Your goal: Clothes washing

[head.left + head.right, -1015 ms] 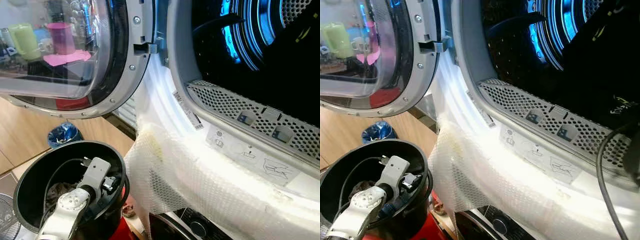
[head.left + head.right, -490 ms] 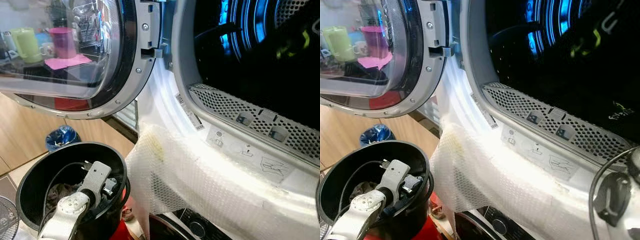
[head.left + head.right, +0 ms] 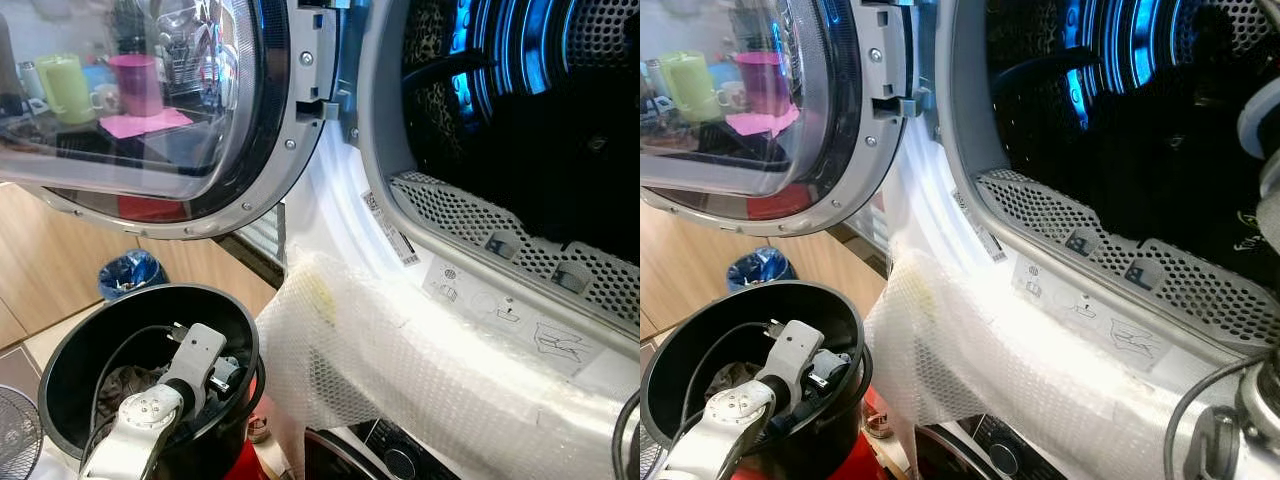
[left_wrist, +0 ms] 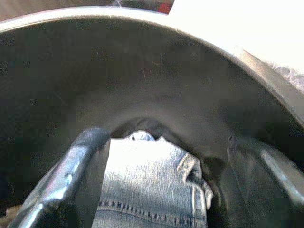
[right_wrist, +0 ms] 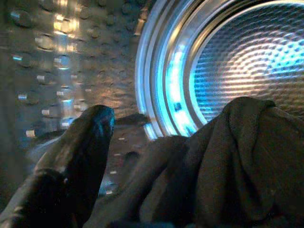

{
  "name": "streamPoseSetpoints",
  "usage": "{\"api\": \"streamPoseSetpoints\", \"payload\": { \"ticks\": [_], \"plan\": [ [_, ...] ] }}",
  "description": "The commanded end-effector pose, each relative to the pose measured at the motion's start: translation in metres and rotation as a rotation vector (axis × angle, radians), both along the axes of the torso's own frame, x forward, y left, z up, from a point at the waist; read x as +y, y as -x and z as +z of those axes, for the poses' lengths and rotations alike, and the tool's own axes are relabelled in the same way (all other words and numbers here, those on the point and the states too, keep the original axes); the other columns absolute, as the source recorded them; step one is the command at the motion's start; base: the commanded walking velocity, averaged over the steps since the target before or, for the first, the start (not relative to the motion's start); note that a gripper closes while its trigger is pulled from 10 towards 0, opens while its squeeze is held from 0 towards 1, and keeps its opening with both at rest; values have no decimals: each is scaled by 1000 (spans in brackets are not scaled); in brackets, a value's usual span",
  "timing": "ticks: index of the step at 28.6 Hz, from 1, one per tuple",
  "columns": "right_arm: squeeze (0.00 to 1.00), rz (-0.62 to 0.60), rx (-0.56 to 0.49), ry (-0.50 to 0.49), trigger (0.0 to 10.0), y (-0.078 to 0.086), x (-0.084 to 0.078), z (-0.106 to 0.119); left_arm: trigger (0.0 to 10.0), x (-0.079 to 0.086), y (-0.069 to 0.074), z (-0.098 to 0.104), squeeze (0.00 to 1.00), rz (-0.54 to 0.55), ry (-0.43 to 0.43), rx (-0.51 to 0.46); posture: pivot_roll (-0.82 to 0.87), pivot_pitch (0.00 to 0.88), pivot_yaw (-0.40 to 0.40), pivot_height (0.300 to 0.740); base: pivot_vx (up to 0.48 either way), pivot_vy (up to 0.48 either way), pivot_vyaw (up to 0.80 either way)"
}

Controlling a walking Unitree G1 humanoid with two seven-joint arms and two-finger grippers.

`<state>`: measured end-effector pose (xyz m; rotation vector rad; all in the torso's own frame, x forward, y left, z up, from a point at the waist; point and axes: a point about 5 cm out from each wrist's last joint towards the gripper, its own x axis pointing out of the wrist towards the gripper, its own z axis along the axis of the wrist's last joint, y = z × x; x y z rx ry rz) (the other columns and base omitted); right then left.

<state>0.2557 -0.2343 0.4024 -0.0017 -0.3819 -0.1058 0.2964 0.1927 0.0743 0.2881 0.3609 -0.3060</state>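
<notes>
We have a dark garment [image 5: 228, 161] in the blue-lit steel drum [image 5: 247, 57], our right gripper [image 5: 156, 166] apparently clamped on it. Pale denim jeans [image 4: 147, 190] wait at the round black bucket's [image 3: 70, 340] bottom, our left gripper [image 4: 161, 190] spread above them.

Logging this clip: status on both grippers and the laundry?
Left gripper open inside black bucket, over jeans. Right gripper inside drum, dark garment draped at its fingers.

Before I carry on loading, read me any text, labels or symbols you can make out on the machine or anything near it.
No words can be read.
White sticker on the machine's door frame: print too small to read.
Pictogram label below the perforated filter: small symbols and drawings, no legible words.
Pale marking on dark garment at the drum's right edge: blurred, unreadable.
</notes>
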Motion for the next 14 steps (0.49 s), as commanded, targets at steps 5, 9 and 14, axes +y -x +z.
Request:
{"api": "streamPoseSetpoints", "payload": {
  "ticks": [5, 9, 14],
  "plan": [
    [0, 173, -58, 59, 10000, 22, 6, -11, 10000, 1, 0, 3, 0, -22, -9, -9, 129, 54, -43, 740, 0, 0, 0],
    [0, 263, -73, 142, 10000, 36, 8, -17, 10000, 0, -1, 6, 0, -71, 6, -13, 128, 54, -43, 740, 0, 0, 0],
    [0, 521, -133, 321, 10000, 61, 27, -28, 10000, 4, -1, 13, 0, -122, 2, -31, 133, 53, -44, 740, 0, 0, 0]
  ]
}}
